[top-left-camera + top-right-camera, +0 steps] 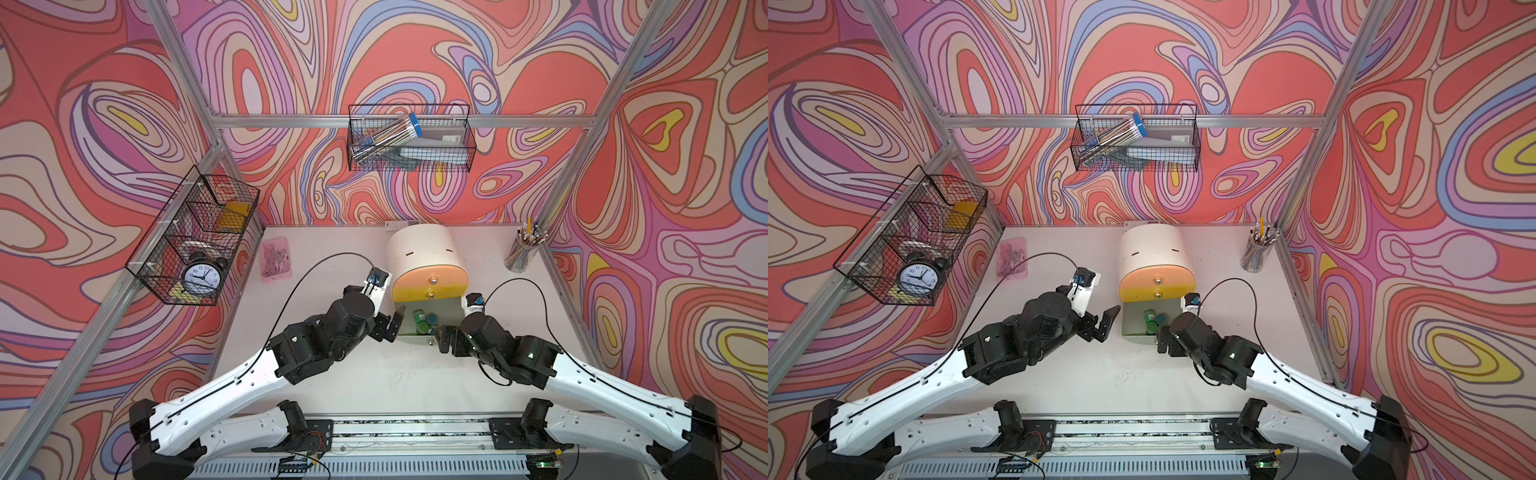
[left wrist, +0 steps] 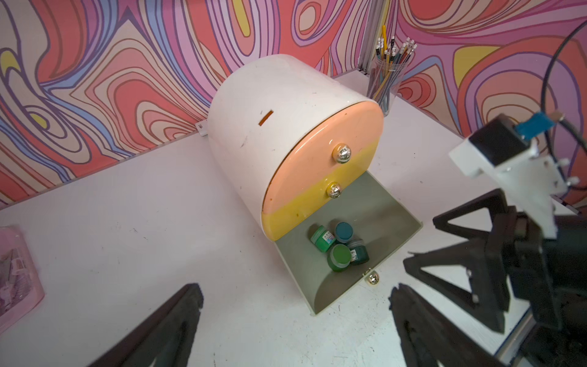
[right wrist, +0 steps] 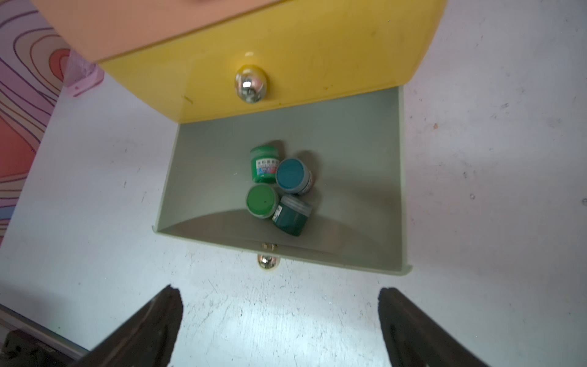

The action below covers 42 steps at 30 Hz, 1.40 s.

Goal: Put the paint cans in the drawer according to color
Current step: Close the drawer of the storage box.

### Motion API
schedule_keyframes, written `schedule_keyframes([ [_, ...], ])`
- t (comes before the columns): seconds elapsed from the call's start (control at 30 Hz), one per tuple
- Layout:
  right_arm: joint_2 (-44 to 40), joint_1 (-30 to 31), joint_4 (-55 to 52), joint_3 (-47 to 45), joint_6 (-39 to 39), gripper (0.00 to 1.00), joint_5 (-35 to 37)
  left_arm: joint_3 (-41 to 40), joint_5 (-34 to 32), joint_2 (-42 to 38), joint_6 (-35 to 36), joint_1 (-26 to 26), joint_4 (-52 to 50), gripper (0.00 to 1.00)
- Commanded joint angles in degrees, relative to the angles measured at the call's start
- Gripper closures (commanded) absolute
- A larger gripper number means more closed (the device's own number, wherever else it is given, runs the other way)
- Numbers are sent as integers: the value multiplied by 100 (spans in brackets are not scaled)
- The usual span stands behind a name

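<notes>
Drawer [image 3: 206, 174] at the foot of the cream chest [image 1: 424, 249], grey-green, pulled well out over the worktop [image 1: 332, 374], gold knob [image 3: 268, 262] pointing back toward the robot. Above it, yellow front [image 3: 317, 63] and peach front [image 2: 317, 159], both pushed in flush.

Inside the open drawer, four paint cans [image 2: 340, 257] bunched tight near the middle, touching one another. Bright green one [image 3: 264, 163] lying on its side, toward the chest. Blue-lidded one [image 3: 290, 176] right against it. Light green lid [image 3: 262, 200] facing up. Dark teal one [image 3: 292, 216] tipped over, closest to the curved front wall. Same little huddle showing in both top views, small but clear enough.

Now the arms. Right gripper [image 3: 278, 289] low over the worktop, just in front of the drawer's front wall, lined up with that knob. Fingers [image 3: 152, 317] spread wide, nothing between them, clear of knob and cans alike. Left gripper [image 2: 295, 287] off the drawer's left side, near but apart. Fingers [image 2: 171, 324] released too, wide apart and empty.

Around the edges: clear cup of pencils [image 1: 521, 253] at the far right corner of the worktop, pink box [image 1: 276, 257] at the far left. Up on the walls, two black wire baskets, one at the back [image 1: 411, 139], one on the left [image 1: 195, 245] with an alarm clock [image 1: 201, 276] sitting in it.
</notes>
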Motion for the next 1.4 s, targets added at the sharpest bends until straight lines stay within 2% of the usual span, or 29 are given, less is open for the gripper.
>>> schedule_keyframes([
  [0.0,92,736,-179,-151,499,2,842,686,397,834,75,320,143,1],
  [0.1,261,1218,-63,-360,696,2,1063,1834,1224,1985,121,1086,-350,3],
  [0.17,345,1440,74,-547,847,2,1148,2715,1696,2795,85,1496,-751,12],
  [0.23,392,1572,289,-732,907,2,1155,3647,2028,3526,30,1793,-1174,19],
  [0.33,492,1729,627,-1003,996,2,1140,4909,2361,4535,-201,2072,-1745,20],
  [0.4,609,1804,813,-1118,1005,2,1133,5593,2500,5079,-297,2169,-1979,17],
  [0.43,697,1842,890,-1154,994,2,1137,5909,2541,5325,-331,2186,-2068,12],
  [0.47,807,1892,951,-1172,977,2,1167,6183,2549,5539,-359,2203,-2128,1],
  [0.5,901,1930,1000,-1175,957,2,1196,6346,2544,5681,-385,2199,-2160,1],
  [0.77,1863,2046,1746,-1078,730,2,1802,6170,2527,6003,-528,2198,-2133,4],
  [0.93,2544,1993,2483,-807,-40,2,2437,5570,2359,5895,-523,2189,-2009,4],
  [1.13,3292,1041,3628,-626,-1066,2,2016,5134,2365,5838,-536,2190,-1890,4],
  [1.37,3905,793,4283,-63,-1794,2,2503,4946,2401,5847,-494,2190,-1899,4],
])
